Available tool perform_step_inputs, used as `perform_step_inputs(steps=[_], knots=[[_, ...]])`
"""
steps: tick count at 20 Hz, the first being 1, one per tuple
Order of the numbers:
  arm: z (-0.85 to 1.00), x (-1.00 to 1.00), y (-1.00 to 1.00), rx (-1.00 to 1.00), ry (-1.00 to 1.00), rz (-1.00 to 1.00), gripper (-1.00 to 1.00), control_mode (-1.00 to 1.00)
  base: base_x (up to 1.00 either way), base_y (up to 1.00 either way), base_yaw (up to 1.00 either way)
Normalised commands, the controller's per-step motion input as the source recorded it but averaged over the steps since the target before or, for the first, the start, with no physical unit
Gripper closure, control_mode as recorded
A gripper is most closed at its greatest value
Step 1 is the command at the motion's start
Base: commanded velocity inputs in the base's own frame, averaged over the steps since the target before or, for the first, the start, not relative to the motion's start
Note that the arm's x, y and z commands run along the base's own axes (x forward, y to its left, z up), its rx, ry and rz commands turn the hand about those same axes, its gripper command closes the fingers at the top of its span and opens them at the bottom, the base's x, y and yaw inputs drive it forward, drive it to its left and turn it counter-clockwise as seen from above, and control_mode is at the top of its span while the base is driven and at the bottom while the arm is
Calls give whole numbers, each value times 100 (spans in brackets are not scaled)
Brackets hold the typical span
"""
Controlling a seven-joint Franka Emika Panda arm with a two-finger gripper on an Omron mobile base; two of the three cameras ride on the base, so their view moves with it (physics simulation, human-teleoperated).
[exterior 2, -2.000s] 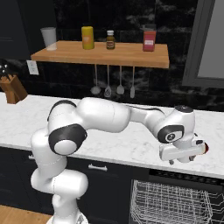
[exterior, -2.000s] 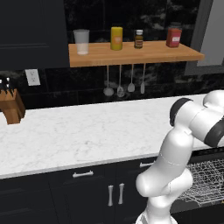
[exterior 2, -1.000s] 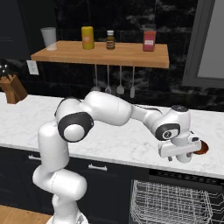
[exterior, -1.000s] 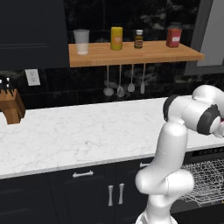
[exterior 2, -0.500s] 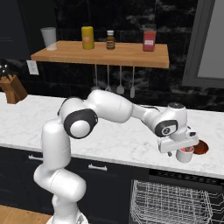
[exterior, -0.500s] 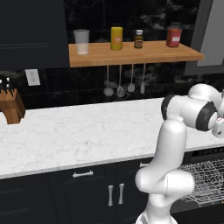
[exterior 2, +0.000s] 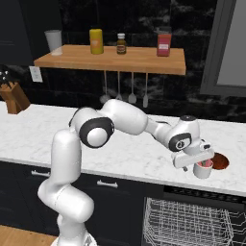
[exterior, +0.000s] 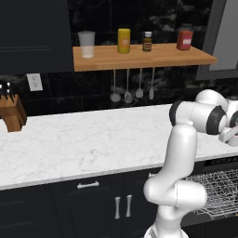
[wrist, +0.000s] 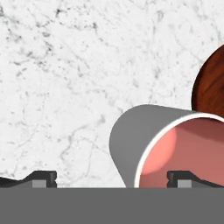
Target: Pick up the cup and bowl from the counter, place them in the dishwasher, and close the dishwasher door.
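Observation:
The cup (exterior 2: pixel 202 170), pale outside and pink inside, stands on the white marble counter (exterior 2: pixel 125 153) near its front edge. The dark red-brown bowl (exterior 2: pixel 221 162) sits just to its right. My gripper (exterior 2: pixel 200 162) hangs directly over the cup, open. In the hand view the cup (wrist: pixel 146 140) fills the lower right. One fingertip (wrist: pixel 183 178) is over its pink inside, and the other fingertip (wrist: pixel 41 178) is outside over bare counter (wrist: pixel 65 74). The bowl (wrist: pixel 213 85) shows at the right edge. The dishwasher (exterior 2: pixel 192 218) stands open below, its wire rack (exterior: pixel 217 193) pulled out.
A wooden shelf (exterior 2: pixel 113 58) on the back wall carries a clear tumbler (exterior 2: pixel 53 40), a yellow jar (exterior 2: pixel 96 41), a small bottle and a red jar (exterior 2: pixel 164 44). Utensils hang under it. A knife block (exterior 2: pixel 14 96) stands at the counter's far left.
The arm's upper joints have swung to the right and the hand has turned and settled over the cup. The jaws have stayed open; cup and bowl have not moved.

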Motion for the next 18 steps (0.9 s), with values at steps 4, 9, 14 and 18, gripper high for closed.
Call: perform_step_inputs(steps=[4,9,14,18], knots=[[-13,13,-6,0,0,0,-100,-100,0,0,0],[-14,14,-5,0,0,0,-100,-100,0,0,0],[-15,15,-2,0,0,0,-100,-100,0,0,0],[-6,0,0,0,0,0,100,-100,0,0,0]])
